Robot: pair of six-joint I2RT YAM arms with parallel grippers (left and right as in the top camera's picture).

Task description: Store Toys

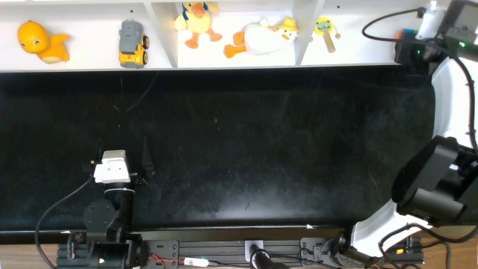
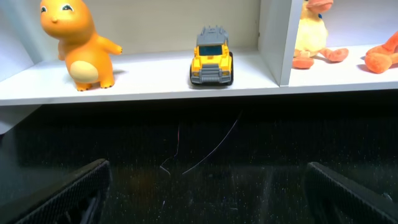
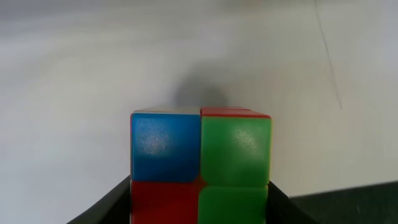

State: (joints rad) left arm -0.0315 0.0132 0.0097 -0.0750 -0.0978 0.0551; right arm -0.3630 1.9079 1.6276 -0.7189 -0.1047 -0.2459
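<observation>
Truck (image 2: pixel 211 57) on shelf (image 2: pixel 155 78) (cube (image 3: pixel 200 155) in claw (image 3: pixel 199 208))

Black rounded joints made up left arm (image 1: pixel 110 211); white camera block (image 1: pixel 113 169) at wrist; thin black cable (image 1: pixel 56 203) trailed from it. On left gripper (image 2: pixel 206 171), fingers (image 2: pixel 71 193) were black, faces finely ribbed. White curved shell covered right arm (image 1: pixel 450 101), with bulky black joint housing (image 1: pixel 432 183), black cable loop (image 1: pixel 381 21), small green light (image 1: pixel 417 51). On right gripper (image 3: pixel 199 186), fingers (image 3: pixel 102 210) were black too.
</observation>
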